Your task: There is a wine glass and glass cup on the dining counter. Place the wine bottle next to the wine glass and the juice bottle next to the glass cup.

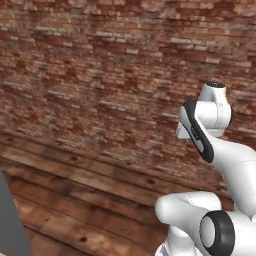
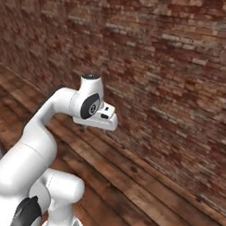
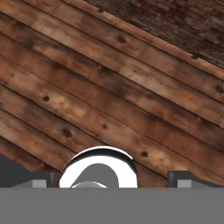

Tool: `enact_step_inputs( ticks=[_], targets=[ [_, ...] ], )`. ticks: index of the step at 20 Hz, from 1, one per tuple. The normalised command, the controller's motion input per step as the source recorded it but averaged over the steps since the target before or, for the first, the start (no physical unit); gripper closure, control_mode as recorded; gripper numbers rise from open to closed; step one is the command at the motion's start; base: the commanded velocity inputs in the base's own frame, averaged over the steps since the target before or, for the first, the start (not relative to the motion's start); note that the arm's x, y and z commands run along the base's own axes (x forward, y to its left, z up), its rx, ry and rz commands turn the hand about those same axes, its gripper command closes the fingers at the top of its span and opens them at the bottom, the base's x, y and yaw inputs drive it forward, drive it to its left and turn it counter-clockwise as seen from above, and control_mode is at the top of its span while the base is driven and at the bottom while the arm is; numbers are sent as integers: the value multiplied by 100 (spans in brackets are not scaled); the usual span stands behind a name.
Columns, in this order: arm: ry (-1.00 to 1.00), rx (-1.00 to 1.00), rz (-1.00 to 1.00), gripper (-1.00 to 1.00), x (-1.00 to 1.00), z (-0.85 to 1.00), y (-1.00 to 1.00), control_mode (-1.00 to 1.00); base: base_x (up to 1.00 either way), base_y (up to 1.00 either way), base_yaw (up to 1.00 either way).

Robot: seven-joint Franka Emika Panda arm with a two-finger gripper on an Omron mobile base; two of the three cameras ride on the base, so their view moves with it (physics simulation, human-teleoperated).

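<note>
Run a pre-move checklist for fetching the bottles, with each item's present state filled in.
1. Gripper open: ok, fingertips stand wide apart.
2. Gripper empty: ok, nothing between the fingertips.
3. Arm tucked for driving: ok, folded above the base.
4. Target in sight: not ok, brick wall and plank floor ahead.
5. Path ahead: cannot tell, a grey panel edge stands at left.

Rustic indoor room: red brick wall [image 1: 100, 65], dark wooden plank floor [image 1: 90, 200].
</note>
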Motion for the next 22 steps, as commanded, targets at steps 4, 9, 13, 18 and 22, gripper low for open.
enact_step_inputs(
  ticks=[4,9,13,18,22],
  targets=[
    [0,0,0,-100,0,0,0,100,85,6,27],
    [0,0,0,-100,0,0,0,100,81,4,31],
    [0,0,0,-100,0,0,0,100,79,2,34],
    [0,0,0,-100,0,0,0,100,74,0,40],
    [0,0,0,-100,0,0,0,100,72,0,42]
  ],
)
